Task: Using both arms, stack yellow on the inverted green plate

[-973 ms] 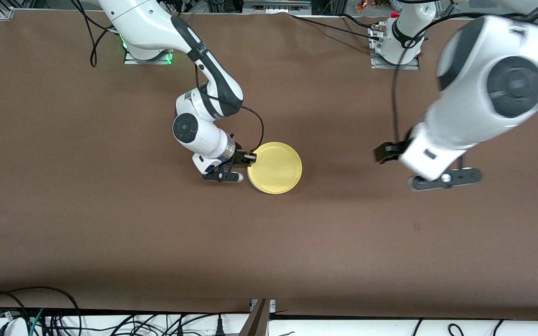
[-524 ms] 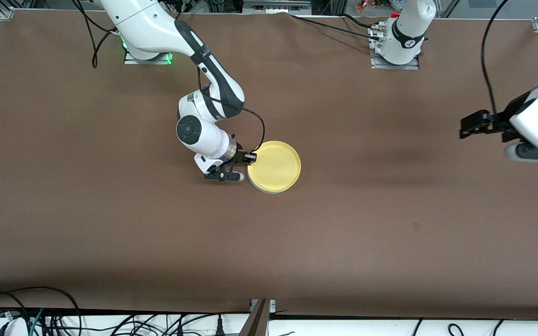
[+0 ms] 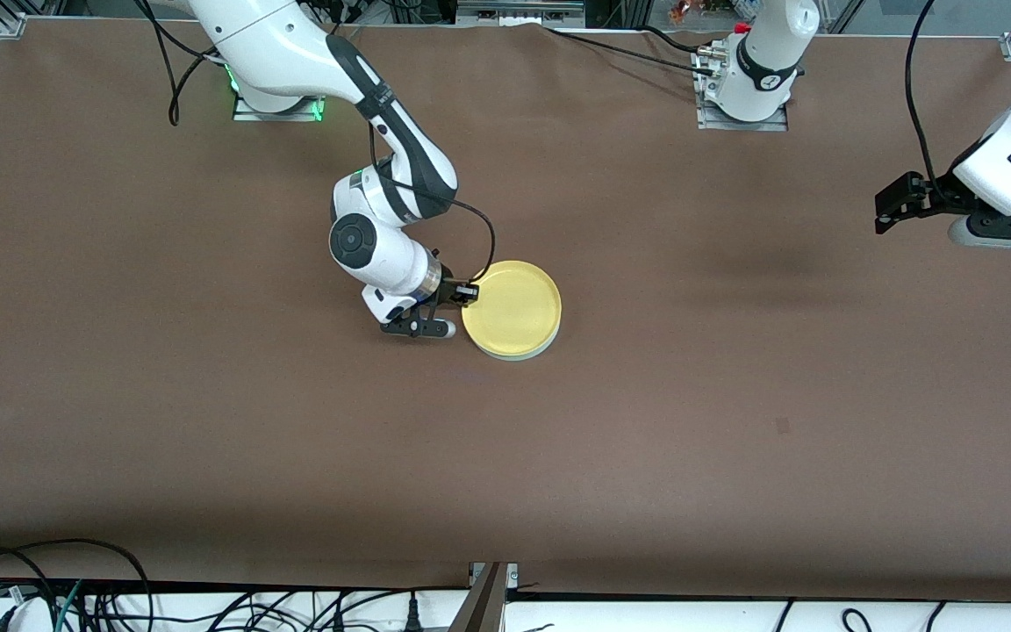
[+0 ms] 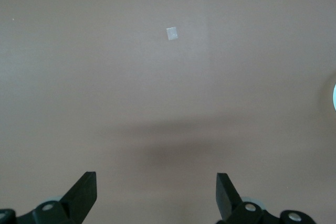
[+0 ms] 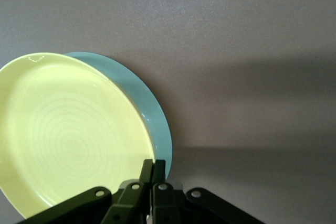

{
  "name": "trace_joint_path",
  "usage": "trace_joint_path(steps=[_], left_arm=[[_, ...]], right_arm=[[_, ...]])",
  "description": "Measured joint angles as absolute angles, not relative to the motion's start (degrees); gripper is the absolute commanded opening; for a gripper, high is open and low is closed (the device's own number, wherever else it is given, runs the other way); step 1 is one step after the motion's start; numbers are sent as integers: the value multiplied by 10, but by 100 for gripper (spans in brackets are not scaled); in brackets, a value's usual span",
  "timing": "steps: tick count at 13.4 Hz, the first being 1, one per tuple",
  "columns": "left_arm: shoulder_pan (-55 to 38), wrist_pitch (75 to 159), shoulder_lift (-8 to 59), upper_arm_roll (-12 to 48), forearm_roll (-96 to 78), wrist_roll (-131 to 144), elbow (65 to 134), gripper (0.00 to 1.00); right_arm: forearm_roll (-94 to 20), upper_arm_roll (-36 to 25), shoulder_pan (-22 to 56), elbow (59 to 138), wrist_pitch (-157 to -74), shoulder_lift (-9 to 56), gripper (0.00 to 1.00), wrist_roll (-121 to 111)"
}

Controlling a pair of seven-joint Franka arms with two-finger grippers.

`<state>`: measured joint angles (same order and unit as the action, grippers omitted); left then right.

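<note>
Overall, the brown table (image 3: 207, 421) fills nearly the whole front view, its matte covering bare apart from a small pale square mark (image 4: 171, 33) that the left wrist view catches. Along the edge nearest the front camera runs a white strip with black cables (image 3: 75, 597), and metal framing stands past the edge where the arm bases are bolted.

From the right arm's end, the right gripper (image 3: 468, 297) sits low at the rim of the yellow plate (image 3: 512, 307), its fingers pinched together on that rim. This plate is round, so it has no long axis; it faces hollow side up and lies near the middle of the table on top of the green plate (image 5: 152, 114), which shows as a pale crescent under its edge. Whether the yellow rim is fully settled cannot be told.

Toward the left arm's end, the left gripper (image 4: 156, 192) waits above bare table, fingers spread wide, holding nothing.
</note>
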<state>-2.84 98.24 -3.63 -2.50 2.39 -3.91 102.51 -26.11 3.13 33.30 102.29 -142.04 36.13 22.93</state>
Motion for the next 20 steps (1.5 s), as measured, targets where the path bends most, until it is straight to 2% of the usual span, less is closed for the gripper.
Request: trace_joint_path(steps=[3, 5, 9, 15, 17, 20], left_arm=[[-21, 989, -38, -26, 24, -40, 1024, 100], [-16, 990, -41, -26, 24, -40, 1023, 100], [-12, 990, -41, -26, 24, -40, 1009, 100], [-9, 988, -30, -20, 24, -40, 1002, 100], [-9, 988, -25, -7, 24, -40, 998, 100], [-10, 978, -24, 7, 24, -40, 985, 100]], right_arm=[[-261, 24, 333, 1021, -1425, 357, 100, 229], [-259, -6, 334, 1011, -1402, 339, 100, 225], [-247, -119, 331, 929, -1207, 306, 100, 149], [-223, -304, 327, 813, -941, 301, 100, -3], [-190, -335, 327, 763, -876, 300, 100, -8], [-166, -360, 320, 715, -822, 294, 100, -8]])
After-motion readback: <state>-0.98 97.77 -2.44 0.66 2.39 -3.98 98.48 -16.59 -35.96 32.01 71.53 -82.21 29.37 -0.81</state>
